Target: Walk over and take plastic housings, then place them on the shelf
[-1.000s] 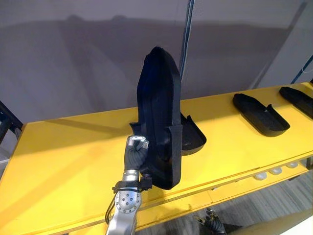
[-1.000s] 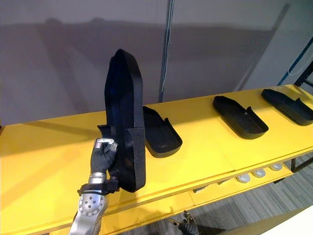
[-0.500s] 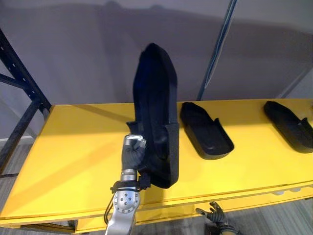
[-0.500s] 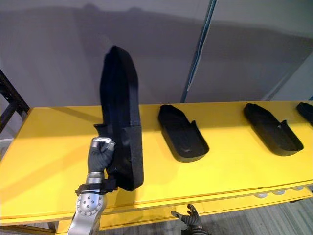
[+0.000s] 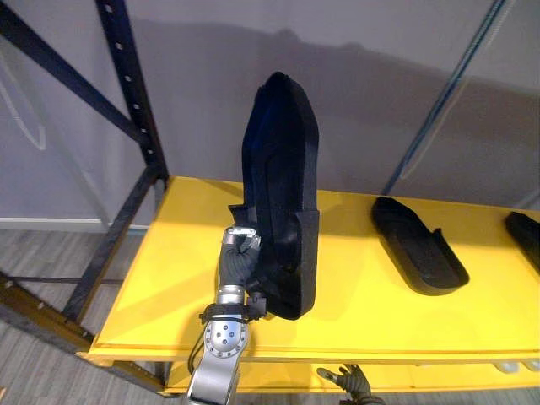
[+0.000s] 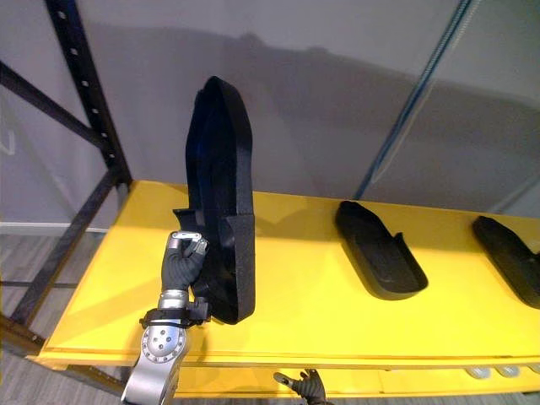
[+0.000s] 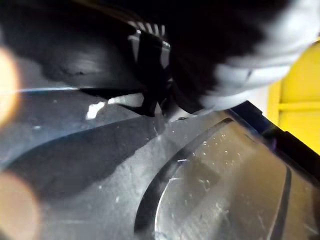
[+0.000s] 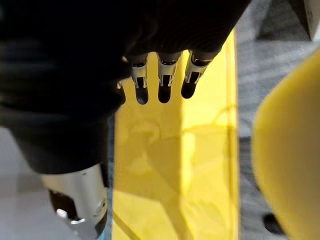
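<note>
Long matte black plastic housing [image 5: 283, 194], tapering to a rounded tip, stands upright over the yellow shelf [image 5: 160, 278] near its front-left corner, with the left robot hand [image 5: 239, 260] clasped round its lower edge. A shallow black tray-shaped housing [image 5: 418, 253] lies flat further right. The right robot hand [image 6: 299, 386] hangs slack-fingered below the front edge.

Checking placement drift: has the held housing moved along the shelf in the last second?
Yes. The held housing in the left robot hand went left: it overlapped the lying housing before, now a gap of yellow shelf separates them.
</note>
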`<state>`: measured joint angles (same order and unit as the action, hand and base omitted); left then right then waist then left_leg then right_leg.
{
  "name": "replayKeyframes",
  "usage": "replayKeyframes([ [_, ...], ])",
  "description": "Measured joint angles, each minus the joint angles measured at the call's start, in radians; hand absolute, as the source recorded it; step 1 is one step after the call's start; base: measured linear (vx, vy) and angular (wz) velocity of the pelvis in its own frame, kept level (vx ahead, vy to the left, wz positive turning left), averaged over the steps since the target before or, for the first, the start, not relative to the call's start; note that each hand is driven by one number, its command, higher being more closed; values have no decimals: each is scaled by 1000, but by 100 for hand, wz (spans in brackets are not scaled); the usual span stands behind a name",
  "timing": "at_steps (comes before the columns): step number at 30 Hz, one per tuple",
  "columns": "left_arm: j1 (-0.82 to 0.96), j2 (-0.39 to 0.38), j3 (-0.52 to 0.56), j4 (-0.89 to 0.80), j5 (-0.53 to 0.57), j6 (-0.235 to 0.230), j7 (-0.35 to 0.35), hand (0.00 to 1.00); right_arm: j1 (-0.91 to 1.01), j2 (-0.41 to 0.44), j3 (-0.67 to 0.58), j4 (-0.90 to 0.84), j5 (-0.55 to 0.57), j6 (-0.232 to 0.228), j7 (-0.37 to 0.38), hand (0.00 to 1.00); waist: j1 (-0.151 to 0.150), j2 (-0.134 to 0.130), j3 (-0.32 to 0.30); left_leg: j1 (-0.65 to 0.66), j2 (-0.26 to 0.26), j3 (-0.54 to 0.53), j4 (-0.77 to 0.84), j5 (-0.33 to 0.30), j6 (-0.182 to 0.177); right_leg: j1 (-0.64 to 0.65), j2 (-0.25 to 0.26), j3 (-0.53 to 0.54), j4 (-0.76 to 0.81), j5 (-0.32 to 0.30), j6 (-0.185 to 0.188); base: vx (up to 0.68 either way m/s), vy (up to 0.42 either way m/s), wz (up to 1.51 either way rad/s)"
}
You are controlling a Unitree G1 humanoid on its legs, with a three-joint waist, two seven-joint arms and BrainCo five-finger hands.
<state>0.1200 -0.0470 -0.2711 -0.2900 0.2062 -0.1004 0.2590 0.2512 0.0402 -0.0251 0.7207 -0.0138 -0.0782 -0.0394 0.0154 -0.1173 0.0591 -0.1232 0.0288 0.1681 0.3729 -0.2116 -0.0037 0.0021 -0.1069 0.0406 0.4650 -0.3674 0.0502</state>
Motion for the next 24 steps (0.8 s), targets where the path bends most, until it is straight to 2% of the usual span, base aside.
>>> replayKeyframes([
  [1,-4,0,-3,1,15,1,-1,100,-7,1,3,0,7,0,0,0,-2,19,-2,-28,8,-14,23,7,1,25,5,-7,-70,-2,-13,-7,-38,32],
  [2,-4,0,-5,0,16,6,-3,100,-8,-1,2,-5,9,-1,0,0,-4,22,-1,-34,13,-22,29,10,-2,30,11,-18,-78,8,-19,-3,-56,34],
  [5,-4,1,-6,0,35,14,-7,100,-8,14,-12,-3,15,0,-4,0,2,0,-4,-18,26,-34,34,11,-7,74,28,-31,-107,23,-22,1,-51,15],
  [8,-3,1,18,-1,55,18,-5,100,-20,13,-15,-3,17,0,-9,0,2,2,-19,-11,43,-27,19,17,-15,75,44,-20,-139,60,-22,27,0,-12],
  [10,-2,1,40,-1,82,40,-4,100,-18,14,-7,-1,17,0,-7,0,3,3,-21,20,55,-9,-32,42,-19,89,56,-12,-181,118,-25,14,41,-22],
  [14,-6,1,91,6,136,78,-2,100,-2,14,-11,5,16,0,-4,0,1,8,-28,60,60,21,-106,77,-13,91,62,16,-214,176,-28,-25,33,-23],
  [16,-20,2,107,46,155,89,0,100,21,14,-11,9,15,0,2,0,1,11,-36,72,55,22,-133,92,-10,89,63,29,-214,189,-25,-50,18,-9],
  [20,-84,4,137,154,173,149,0,100,40,11,-11,21,16,1,18,0,-2,20,-54,77,44,21,-199,137,-4,68,61,35,-218,209,-29,-89,1,1],
  [24,-128,4,174,230,180,187,5,100,36,7,-11,30,16,5,26,0,-5,25,-61,101,43,24,-274,173,-12,70,67,56,-252,233,-32,-120,-11,-8],
])
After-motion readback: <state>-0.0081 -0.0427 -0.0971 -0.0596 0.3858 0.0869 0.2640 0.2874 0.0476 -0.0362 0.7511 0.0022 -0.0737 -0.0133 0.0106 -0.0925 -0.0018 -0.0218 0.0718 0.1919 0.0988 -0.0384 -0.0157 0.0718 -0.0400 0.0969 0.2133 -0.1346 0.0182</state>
